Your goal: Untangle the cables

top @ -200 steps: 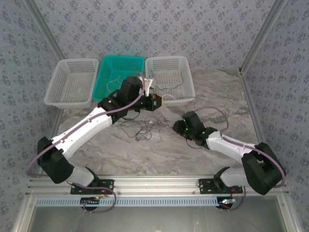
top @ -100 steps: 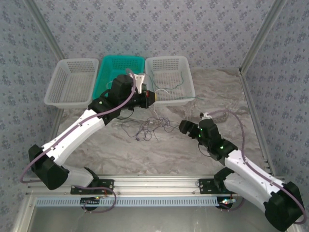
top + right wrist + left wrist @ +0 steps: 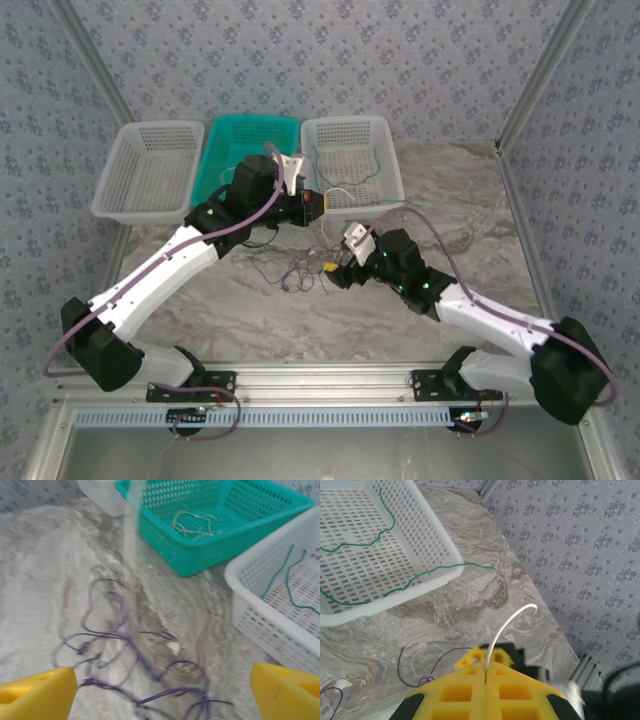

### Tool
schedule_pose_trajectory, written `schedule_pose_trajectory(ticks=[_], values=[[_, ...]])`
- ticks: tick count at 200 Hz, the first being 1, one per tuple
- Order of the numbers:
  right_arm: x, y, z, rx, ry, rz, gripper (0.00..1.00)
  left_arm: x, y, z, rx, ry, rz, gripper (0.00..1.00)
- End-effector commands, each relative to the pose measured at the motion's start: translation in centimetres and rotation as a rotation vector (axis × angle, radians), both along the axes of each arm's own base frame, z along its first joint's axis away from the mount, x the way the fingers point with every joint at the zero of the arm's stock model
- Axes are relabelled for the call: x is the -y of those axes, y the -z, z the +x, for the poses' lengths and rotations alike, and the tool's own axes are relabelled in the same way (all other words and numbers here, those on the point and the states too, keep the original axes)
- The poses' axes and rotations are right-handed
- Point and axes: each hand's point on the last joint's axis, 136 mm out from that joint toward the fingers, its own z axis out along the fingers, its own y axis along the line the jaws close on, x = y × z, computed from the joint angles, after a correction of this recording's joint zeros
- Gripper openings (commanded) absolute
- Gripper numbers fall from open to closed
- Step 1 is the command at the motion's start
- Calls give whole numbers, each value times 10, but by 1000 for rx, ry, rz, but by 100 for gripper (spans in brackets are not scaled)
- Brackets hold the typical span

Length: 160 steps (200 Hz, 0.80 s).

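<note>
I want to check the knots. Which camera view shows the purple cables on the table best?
The right wrist view: the purple cables lie large, loops distinct, ahead of the open right end effector. The top external view shows them as a small faint tangle. The left wrist view catches a few strands at its lower left.

Left tool (image 3: 485,672) clamped, right tool (image 3: 162,675) spread wide
</note>
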Motion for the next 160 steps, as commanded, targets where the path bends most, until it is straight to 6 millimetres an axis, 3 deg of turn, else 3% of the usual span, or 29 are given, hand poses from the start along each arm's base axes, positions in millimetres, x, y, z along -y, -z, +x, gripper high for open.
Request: schedule_pose_trajectory(ticks=[1, 16, 24, 37, 55, 82, 107, 135, 160], values=[[-14, -14, 17, 48, -51, 45, 71, -2, -24, -11, 58, 32, -29, 0], [-10, 4, 28, -19, 19, 38, 42, -9, -29, -11, 82, 4, -24, 0], [-5, 12, 33, -47, 64, 47, 33, -15, -32, -10, 96, -20, -18, 0], [9, 26, 40, -93, 167, 73, 28, -29, -35, -7, 115, -78, -1, 0], [44, 53, 49, -199, 382, 97, 21, -52, -37, 1, 117, -186, 22, 0], [87, 96, 34, -339, 618, 95, 23, -86, -40, 11, 114, -304, 6, 0], [118, 113, 14, -397, 760, 162, 23, -106, -43, 16, 120, -368, -20, 2], [145, 99, 2, -372, 871, 231, 29, -102, -39, 18, 102, -344, -35, 2], [128, 56, -3, -295, 714, 303, 49, -78, -37, 16, 83, -231, -92, 2]])
